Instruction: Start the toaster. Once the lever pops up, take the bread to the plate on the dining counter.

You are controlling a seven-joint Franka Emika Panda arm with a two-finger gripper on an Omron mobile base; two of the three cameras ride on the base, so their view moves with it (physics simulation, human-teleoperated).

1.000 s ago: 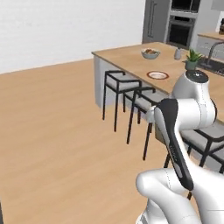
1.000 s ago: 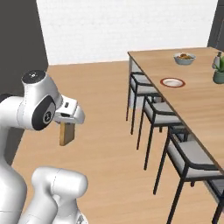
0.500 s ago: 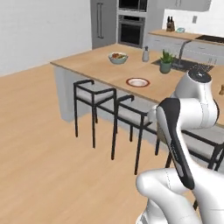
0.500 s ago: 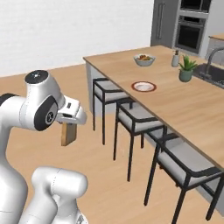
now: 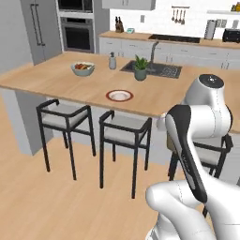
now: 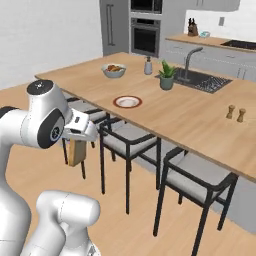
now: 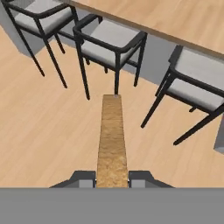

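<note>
Claw point(image 7: 112, 178) grips bread point(image 7: 112, 140) – tan, crust edge-on.

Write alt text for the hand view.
The gripper holds the bread edge-on, the slice hanging over a light wood floor. Beyond it, black-framed stools with grey seats stand tucked along the dining counter.

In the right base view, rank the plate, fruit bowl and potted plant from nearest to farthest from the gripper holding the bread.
From the gripper, shut on the bread:
1. plate, near counter edge.
2. fruit bowl, farther back, left.
3. potted plant, beside the sink.
</note>
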